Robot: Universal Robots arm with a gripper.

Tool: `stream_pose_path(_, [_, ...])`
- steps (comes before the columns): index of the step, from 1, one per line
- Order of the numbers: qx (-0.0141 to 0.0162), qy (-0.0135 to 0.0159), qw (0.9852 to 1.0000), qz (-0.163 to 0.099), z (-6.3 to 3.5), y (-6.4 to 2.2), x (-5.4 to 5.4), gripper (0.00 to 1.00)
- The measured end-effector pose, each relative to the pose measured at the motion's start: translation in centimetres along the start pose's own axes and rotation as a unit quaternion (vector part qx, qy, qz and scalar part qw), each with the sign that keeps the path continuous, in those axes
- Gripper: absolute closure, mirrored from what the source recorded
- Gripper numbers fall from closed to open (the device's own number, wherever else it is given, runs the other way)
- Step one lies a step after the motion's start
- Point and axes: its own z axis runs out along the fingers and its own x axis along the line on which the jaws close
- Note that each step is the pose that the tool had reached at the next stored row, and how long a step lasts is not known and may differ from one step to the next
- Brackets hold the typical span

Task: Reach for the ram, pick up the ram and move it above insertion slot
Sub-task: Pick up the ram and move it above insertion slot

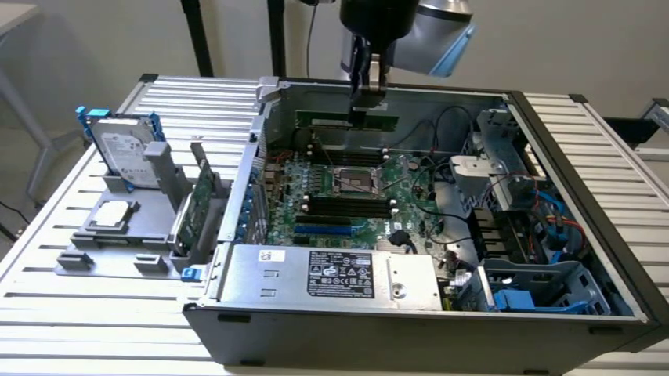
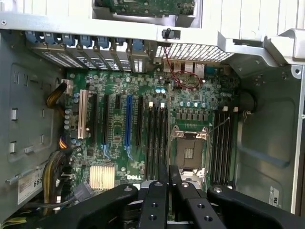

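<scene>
Claw, upper centre, gripped the thin green ram stick; keeping it level above the black slots seemed wise.

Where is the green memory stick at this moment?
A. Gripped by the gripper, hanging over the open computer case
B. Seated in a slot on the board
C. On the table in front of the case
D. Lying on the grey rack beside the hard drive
A: in the exterior view the gripper is shut on the memory stick, which hangs above the motherboard inside the open computer case.
</scene>
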Motion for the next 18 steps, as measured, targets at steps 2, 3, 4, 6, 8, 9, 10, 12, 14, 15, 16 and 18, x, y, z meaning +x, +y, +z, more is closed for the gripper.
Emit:
stream_pose_path(2, [0.0006,-0.0001,1.0,0.003,0.0,-0.13,-0.09,0.87])
stream_pose_path(3, [0.0009,-0.0001,1.0,0.004,0.0,-0.19,-0.15,0.87])
stream_pose_path(4, [0.0013,-0.0003,1.0,0.005,0.0,-0.24,-0.2,0.87])
stream_pose_path(6, [0.0021,-0.0003,1.0,0.008,0.0,-0.33,-0.31,0.87])
stream_pose_path(8, [0.003,-0.0005,0.9999,0.01,0.01,-0.4,-0.41,0.87])
stream_pose_path(9, [0.0031,-0.0005,0.9999,0.011,0.01,-0.41,-0.45,0.87])
stream_pose_path(10, [0.0032,-0.0005,0.9999,0.012,0.01,-0.41,-0.46,0.87])
stream_pose_path(12, [0.0032,-0.0005,0.9999,0.012,0.01,-0.4,-0.46,0.87])
stream_pose_path(14, [0.0033,-0.0005,0.9999,0.012,0.02,-0.4,-0.47,0.87])
stream_pose_path(15, [0.0033,-0.0006,0.9999,0.012,0.02,-0.41,-0.47,0.87])
stream_pose_path(16, [0.0033,-0.0006,0.9999,0.012,0.02,-0.41,-0.47,0.87])
stream_pose_path(18, [0.0033,-0.0005,0.9999,0.012,0.02,-0.41,-0.47,0.87])
